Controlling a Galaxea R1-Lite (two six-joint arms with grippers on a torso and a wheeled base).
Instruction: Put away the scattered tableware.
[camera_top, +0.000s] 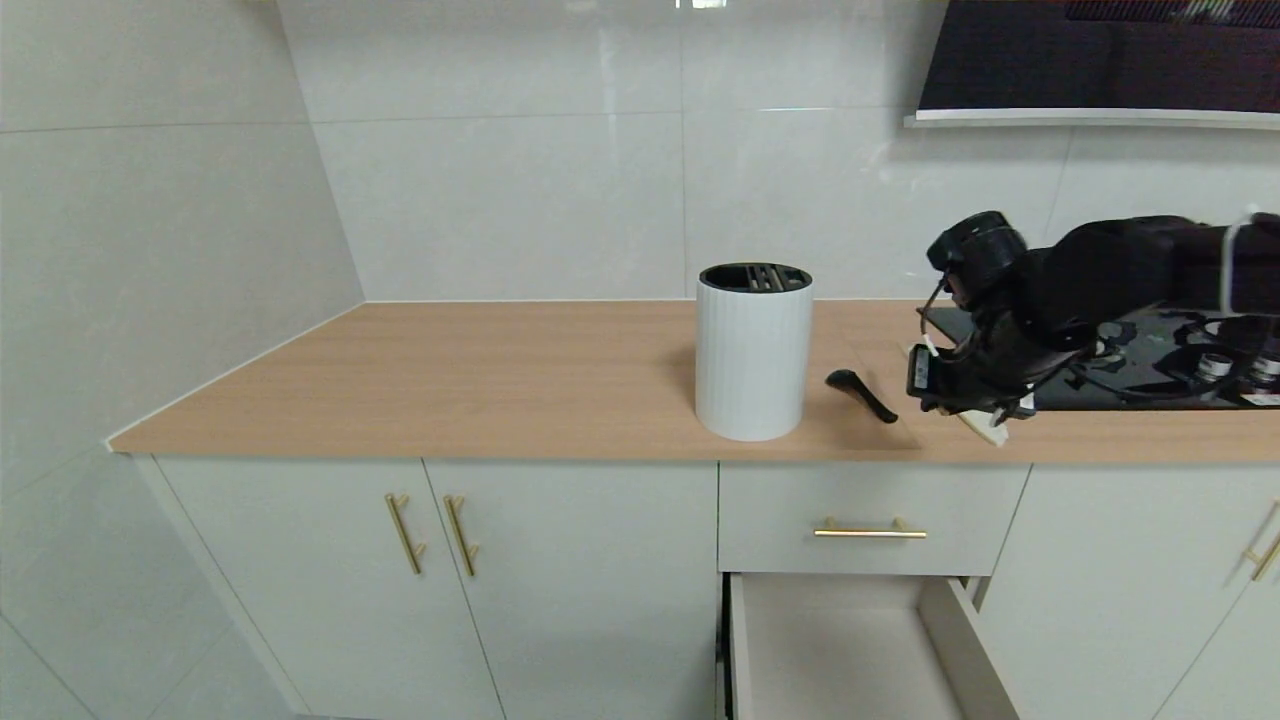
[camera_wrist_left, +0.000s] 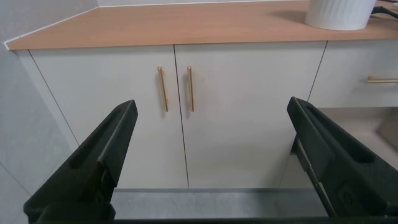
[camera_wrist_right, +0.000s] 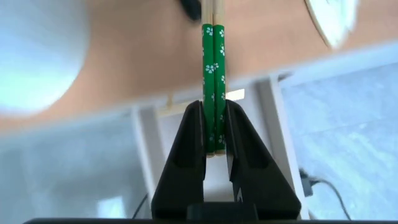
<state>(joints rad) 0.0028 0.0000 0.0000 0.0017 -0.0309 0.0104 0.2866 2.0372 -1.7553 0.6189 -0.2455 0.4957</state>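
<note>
Gripping chopsticks (camera_wrist_right: 214, 56) above the countertop (camera_top: 500, 380)

Right gripper (camera_wrist_right: 214, 112) is clamped on the green, flower-printed pair, just beside what may be a black spoon (camera_top: 860, 393) near the white holder (camera_top: 753, 360). Left gripper (camera_wrist_left: 212, 112) gapes wide, facing cabinet doors (camera_wrist_left: 249, 112).

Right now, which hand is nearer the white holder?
Right. The right hand, gripping chopsticks, is over the counter, to the right of the holder. The left hand is lower, facing the cabinet doors, and farther off.
</note>
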